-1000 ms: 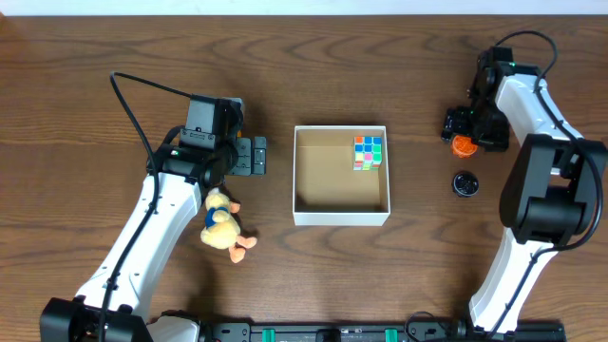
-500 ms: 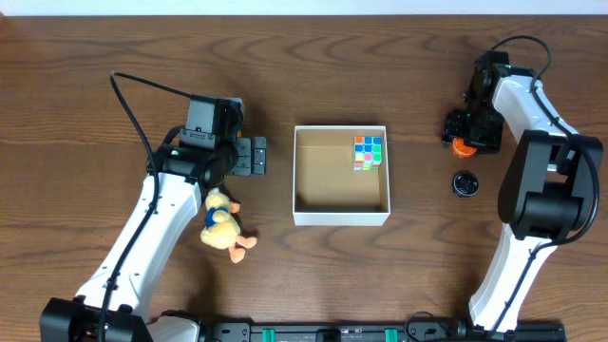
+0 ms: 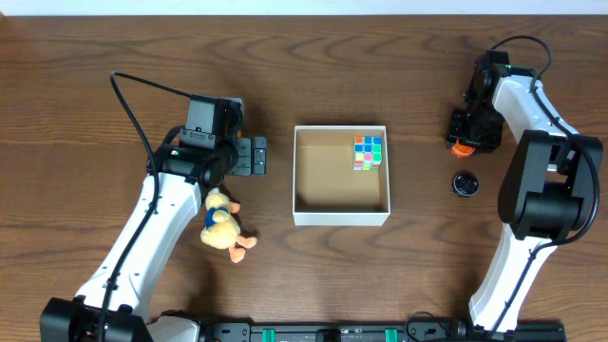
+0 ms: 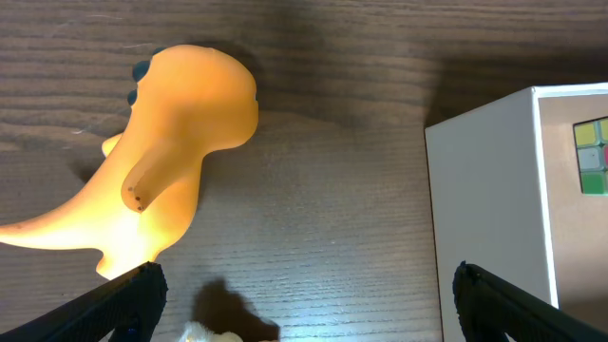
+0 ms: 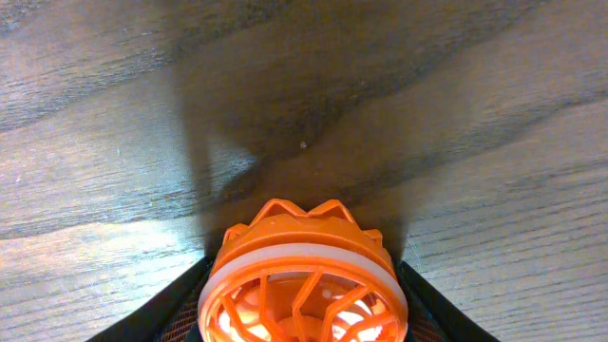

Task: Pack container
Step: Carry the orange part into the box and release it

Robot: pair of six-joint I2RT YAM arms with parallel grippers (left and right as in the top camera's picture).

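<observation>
The container (image 3: 340, 218) is a square white-walled box with a brown floor at the table's middle. A colourful puzzle cube (image 3: 368, 152) lies in its far right corner. My left gripper (image 3: 249, 157) is open and empty left of the box. In the left wrist view its fingers (image 4: 304, 285) straddle bare table, with an orange dinosaur-like toy (image 4: 161, 161) to the left and the box wall (image 4: 484, 209) to the right. A yellow plush duck (image 3: 222, 228) lies beside the left arm. My right gripper (image 3: 463, 141) is shut on a round orange ribbed toy (image 5: 302, 275), its fingers pressed against both sides.
A small black round object (image 3: 465, 183) lies on the table just in front of the right gripper. The orange dinosaur-like toy is hidden under the left wrist in the overhead view. A white fuzzy bit of plush (image 4: 214, 332) shows between the left fingers.
My right gripper has closed on the orange toy, so less of the toy shows from above. The left arm has not moved.
</observation>
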